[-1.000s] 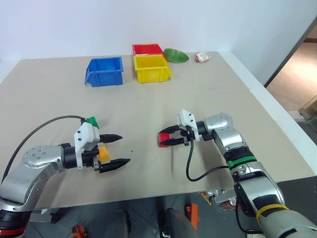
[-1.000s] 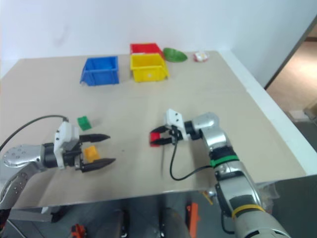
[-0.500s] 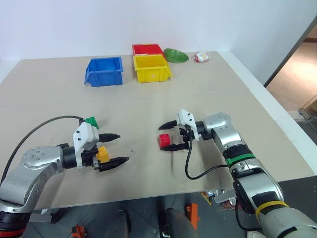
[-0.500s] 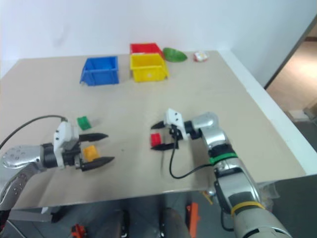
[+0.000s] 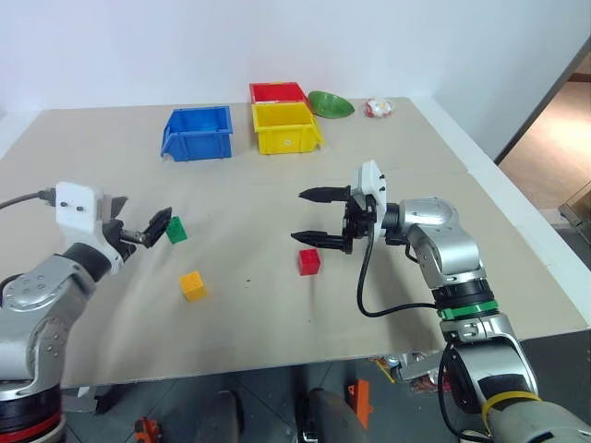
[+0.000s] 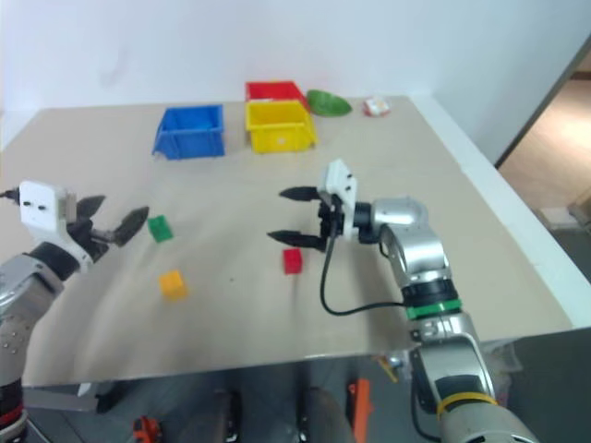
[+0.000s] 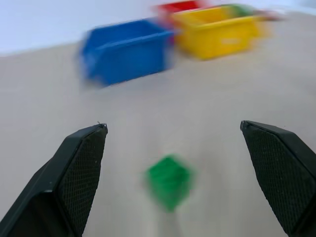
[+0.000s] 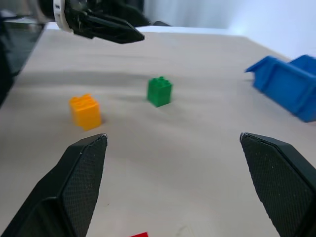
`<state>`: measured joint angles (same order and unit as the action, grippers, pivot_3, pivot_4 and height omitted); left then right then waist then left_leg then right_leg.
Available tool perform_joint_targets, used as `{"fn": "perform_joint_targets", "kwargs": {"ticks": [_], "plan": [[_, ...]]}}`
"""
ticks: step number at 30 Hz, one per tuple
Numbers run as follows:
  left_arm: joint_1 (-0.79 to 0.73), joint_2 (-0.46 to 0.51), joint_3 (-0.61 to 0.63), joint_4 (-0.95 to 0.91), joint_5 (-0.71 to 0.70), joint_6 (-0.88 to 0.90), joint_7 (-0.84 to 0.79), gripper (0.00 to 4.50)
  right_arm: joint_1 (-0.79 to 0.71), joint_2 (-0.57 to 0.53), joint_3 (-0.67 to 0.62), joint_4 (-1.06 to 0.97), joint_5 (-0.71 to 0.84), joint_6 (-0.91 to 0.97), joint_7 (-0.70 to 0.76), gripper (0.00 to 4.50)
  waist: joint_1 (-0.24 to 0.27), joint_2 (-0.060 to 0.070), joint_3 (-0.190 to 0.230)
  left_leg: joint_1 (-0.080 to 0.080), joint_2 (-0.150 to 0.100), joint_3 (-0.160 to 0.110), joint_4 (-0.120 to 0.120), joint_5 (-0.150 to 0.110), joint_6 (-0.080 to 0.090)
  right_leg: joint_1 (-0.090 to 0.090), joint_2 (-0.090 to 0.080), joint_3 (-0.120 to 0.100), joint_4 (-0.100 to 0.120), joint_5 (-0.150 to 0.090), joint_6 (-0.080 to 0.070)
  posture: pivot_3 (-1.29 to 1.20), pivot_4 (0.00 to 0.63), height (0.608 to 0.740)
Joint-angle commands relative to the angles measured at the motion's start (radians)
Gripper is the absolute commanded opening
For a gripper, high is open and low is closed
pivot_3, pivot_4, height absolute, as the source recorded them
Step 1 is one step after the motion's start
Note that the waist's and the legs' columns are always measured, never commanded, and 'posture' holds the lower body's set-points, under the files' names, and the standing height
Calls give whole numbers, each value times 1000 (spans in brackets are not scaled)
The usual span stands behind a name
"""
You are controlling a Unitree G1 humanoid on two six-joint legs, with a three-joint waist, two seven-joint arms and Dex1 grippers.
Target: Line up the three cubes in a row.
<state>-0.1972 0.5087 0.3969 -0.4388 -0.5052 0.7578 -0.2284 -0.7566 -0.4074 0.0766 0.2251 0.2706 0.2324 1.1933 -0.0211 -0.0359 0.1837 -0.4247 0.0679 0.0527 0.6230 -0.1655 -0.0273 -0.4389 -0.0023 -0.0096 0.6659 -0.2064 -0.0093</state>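
right claw (image 5: 319, 217) above red cube (image 5: 309, 261), cube's edge barely visible.

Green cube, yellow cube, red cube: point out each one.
green cube (image 5: 175, 230): left eye view, on its front face.
yellow cube (image 5: 193, 285): left eye view, on its top.
red cube (image 5: 308, 262): left eye view, on its front face.

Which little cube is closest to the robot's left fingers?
The green cube, right beside the left gripper. The yellow cube and red cube lie farther away.
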Motion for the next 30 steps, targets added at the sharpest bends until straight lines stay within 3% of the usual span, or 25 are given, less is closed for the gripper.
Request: {"fn": "perform_joint_targets", "kwargs": {"ticks": [1,6,19,30], "plan": [[-67,-65,3,-21,23,50,141,4500,-3,-12,-23,-55,18,-10,-33,4470,0,0,0,0,0,0,1,0,0,0,0,0,0,0,1,0,150,740],[-155,-164,-27,19,79,115,291,4500,-12,-20,-13,-40,5,-44,-48,4470,0,-1,0,0,-1,0,3,0,0,1,0,1,0,1,2,0,150,740],[-249,-353,-97,68,163,215,461,4500,-56,-23,-3,26,-15,-103,-61,4470,-1,-1,0,-1,-2,-1,3,0,0,1,0,2,0,2,3,0,150,740],[-311,-372,-44,148,193,242,488,4500,-60,-30,2,37,-24,-121,-58,4470,-1,-1,0,-2,-2,-1,3,0,0,0,0,1,-1,2,3,0,150,740]]}}
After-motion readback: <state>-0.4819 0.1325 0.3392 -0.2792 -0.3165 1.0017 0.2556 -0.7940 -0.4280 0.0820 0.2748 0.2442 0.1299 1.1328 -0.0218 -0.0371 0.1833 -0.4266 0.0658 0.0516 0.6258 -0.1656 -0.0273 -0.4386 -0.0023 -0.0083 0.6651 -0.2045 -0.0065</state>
